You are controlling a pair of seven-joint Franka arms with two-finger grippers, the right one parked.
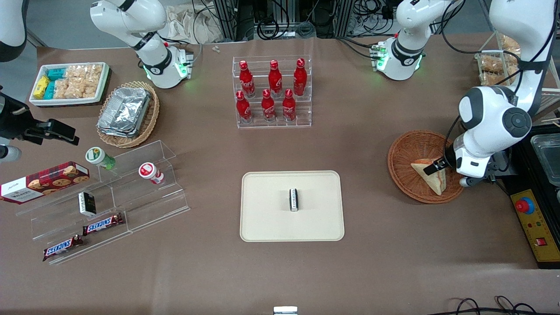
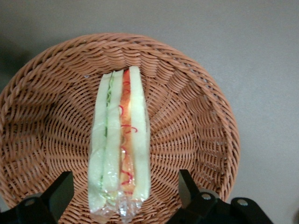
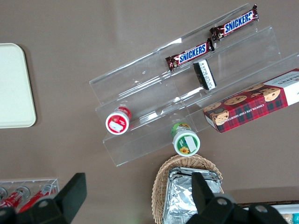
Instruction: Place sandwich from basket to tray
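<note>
The sandwich (image 1: 430,174) is a plastic-wrapped triangular wedge that lies in the round orange-brown wicker basket (image 1: 407,151) toward the working arm's end of the table. In the left wrist view the sandwich (image 2: 120,140) stands on edge, with green and orange-red filling showing, in the middle of the basket (image 2: 196,116). My left gripper (image 1: 450,174) is low over the basket and open. Its two black fingers (image 2: 187,186) stand on either side of the sandwich's near end with a gap to each. The cream-beige tray (image 1: 262,218) lies at the table's middle.
A small dark-and-white packet (image 1: 294,199) stands on the tray. A clear rack of red bottles (image 1: 272,92) is farther from the front camera than the tray. A yellow control panel with a red button (image 1: 531,223) lies beside the basket.
</note>
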